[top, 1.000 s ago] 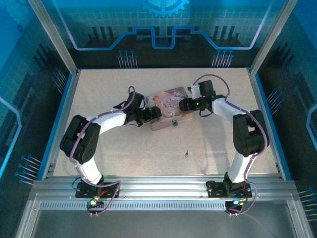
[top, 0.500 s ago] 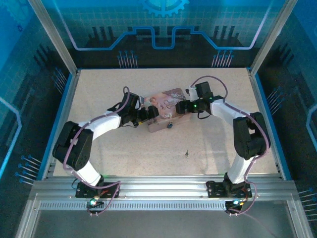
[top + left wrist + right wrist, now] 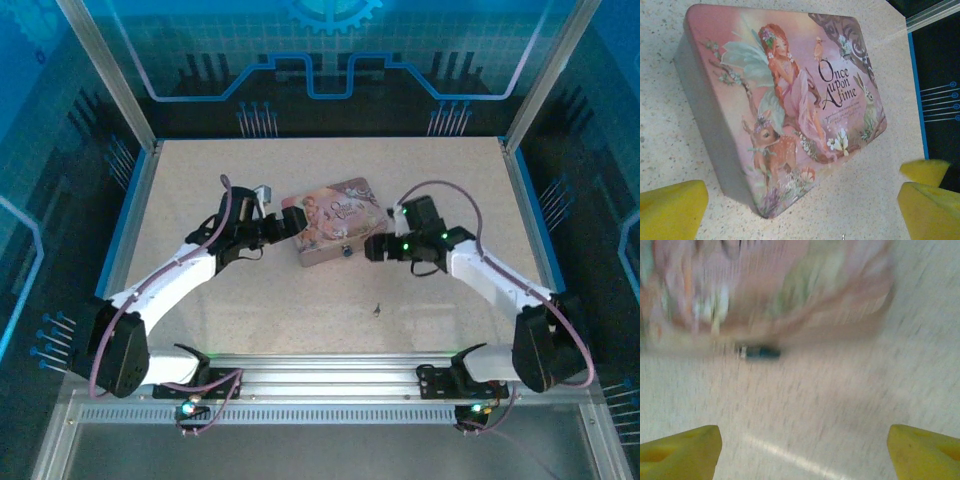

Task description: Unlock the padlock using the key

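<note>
The tiny padlock (image 3: 346, 250) hangs at the front wall of the pink picture tin (image 3: 329, 217). In the blurred right wrist view the padlock (image 3: 760, 352) shows as a small dark and silver shape under the tin's (image 3: 770, 285) edge. The key (image 3: 377, 310) lies as a thin dark sliver on the table, in front of the tin and apart from both arms. My left gripper (image 3: 292, 222) is open at the tin's left end, the tin (image 3: 785, 100) ahead of its yellow fingers (image 3: 672, 210). My right gripper (image 3: 371, 248) is open just right of the padlock, with nothing between its fingers (image 3: 680, 452).
The speckled table (image 3: 260, 300) is fenced by blue rails and aluminium posts (image 3: 128, 225) on the left and right. A dark panel wall closes the back. Open table surface lies in front of the tin around the key.
Both arms have drawn back from over the tin. The left gripper slid off to the tin's left end, and the right gripper swung forward to the tin's front right. The tin has barely moved.
</note>
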Controlling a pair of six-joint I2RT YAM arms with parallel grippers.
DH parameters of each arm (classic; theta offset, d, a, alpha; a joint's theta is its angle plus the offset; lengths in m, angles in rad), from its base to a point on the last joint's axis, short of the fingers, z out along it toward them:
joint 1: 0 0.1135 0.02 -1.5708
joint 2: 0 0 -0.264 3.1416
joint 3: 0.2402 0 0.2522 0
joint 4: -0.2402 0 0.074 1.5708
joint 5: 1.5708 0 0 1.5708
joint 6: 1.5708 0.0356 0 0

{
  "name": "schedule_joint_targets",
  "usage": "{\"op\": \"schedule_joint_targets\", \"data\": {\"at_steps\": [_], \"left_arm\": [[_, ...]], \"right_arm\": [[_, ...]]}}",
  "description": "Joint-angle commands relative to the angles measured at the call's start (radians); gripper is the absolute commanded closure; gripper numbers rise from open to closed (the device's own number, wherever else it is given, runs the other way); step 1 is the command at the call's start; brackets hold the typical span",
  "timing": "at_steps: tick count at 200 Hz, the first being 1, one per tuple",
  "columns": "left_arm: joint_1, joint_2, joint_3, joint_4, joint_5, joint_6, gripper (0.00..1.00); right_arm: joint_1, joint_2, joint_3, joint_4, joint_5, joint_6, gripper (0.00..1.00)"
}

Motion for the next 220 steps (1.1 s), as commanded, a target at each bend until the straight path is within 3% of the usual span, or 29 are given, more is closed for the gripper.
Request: {"op": "schedule_joint_targets", "data": {"at_steps": [1,39,78,154,220], "left_arm": [[0.007,-0.045,-0.033,-0.028,-0.008,0.009,0.01],[0.007,-0.061,-0.053,-0.029,0.011,0.009,0.01],[0.007,-0.06,-0.062,-0.019,0.022,0.003,0.01],[0.008,-0.062,-0.074,-0.014,0.023,0.002,0.01],[0.009,-0.06,-0.075,-0.019,0.024,0.004,0.01]], "right_arm": [[0.087,-0.059,-0.076,-0.134,0.093,0.1,0.16],[0.189,-0.113,-0.176,-0.175,0.164,0.194,0.21],[0.266,-0.073,-0.186,-0.171,0.195,0.244,0.24],[0.357,0.128,-0.07,-0.15,0.249,0.241,0.31],[0.364,0.212,-0.063,-0.174,0.25,0.257,0.38]]}}
